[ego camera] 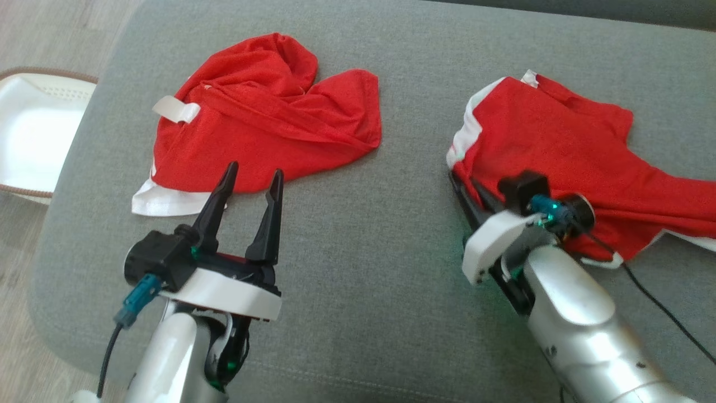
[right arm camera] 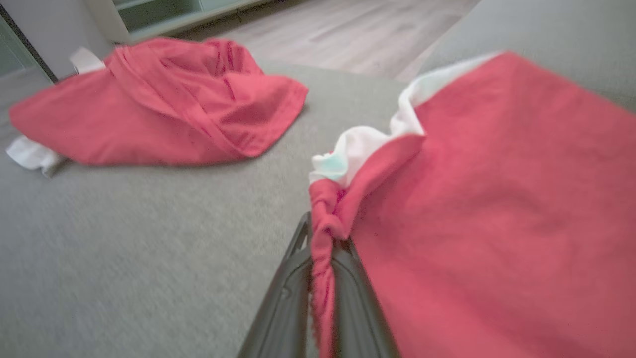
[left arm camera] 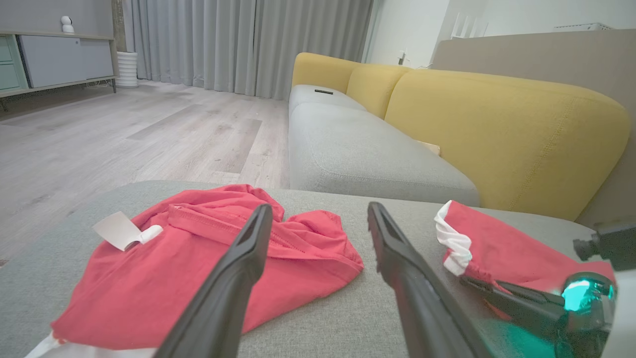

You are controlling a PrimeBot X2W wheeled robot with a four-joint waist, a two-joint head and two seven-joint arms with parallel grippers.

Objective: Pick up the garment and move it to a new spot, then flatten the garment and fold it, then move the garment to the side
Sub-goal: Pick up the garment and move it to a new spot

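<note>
R gripper [right arm camera: 325, 238] pinches red white-trimmed cloth garment [right arm camera: 497, 199], 3 o'clock; L gripper [ego camera: 253, 178] spread wide. Pick-up step; next needs a lift.

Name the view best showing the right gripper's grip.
Right wrist view: right gripper shut on the red garment's bunched edge, close up. Head view shows it from behind; left wrist view, from the side.

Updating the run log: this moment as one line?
left end effector: open, empty | right end effector: shut on right red-and-white cloth garment | left red-and-white cloth garment: lying on grey fabric cushion
</note>
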